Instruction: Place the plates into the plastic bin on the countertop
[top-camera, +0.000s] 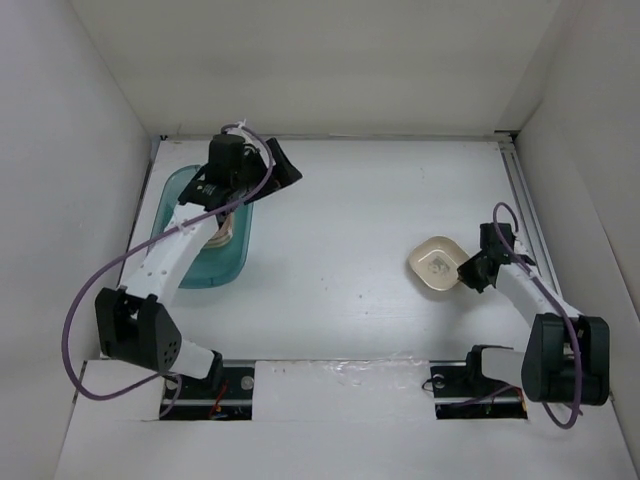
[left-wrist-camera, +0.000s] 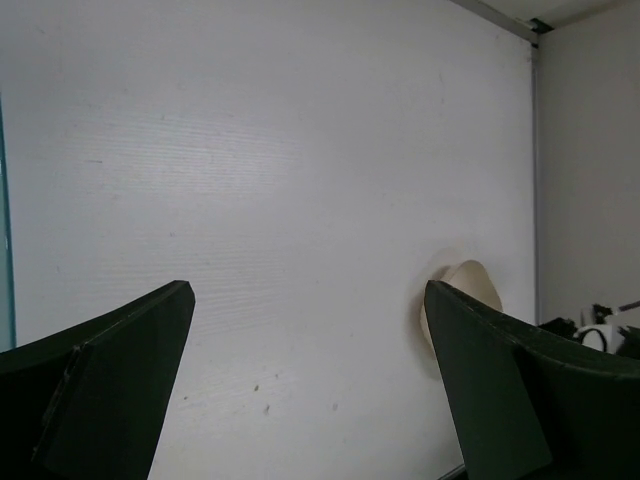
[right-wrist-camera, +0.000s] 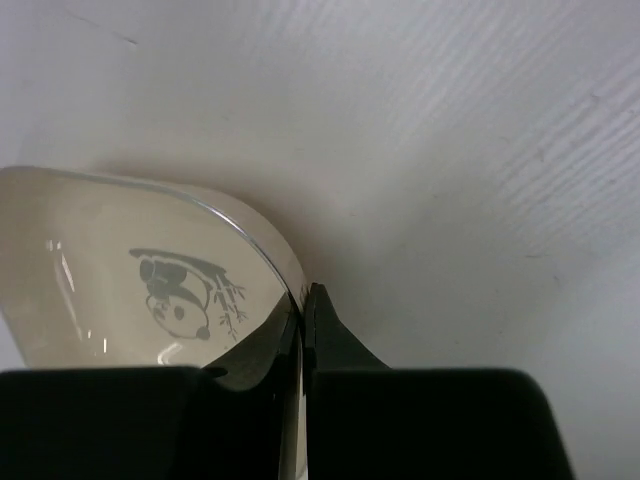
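Note:
A cream plate (top-camera: 436, 265) with a dark panda motif is at the right of the white countertop (top-camera: 340, 220). My right gripper (top-camera: 468, 272) is shut on its right rim; in the right wrist view the plate (right-wrist-camera: 150, 280) sits tilted with its edge pinched between the fingers (right-wrist-camera: 335, 335). The same plate (left-wrist-camera: 472, 283) shows small in the left wrist view. The teal plastic bin (top-camera: 180, 195) lies at the left, with plates (top-camera: 222, 230) inside, mostly hidden by my left arm. My left gripper (top-camera: 280, 160) is open and empty above the countertop by the bin's far end.
White walls bound the countertop on the left, back and right. A metal rail (top-camera: 525, 195) runs along the right edge. The arm bases stand at the near edge.

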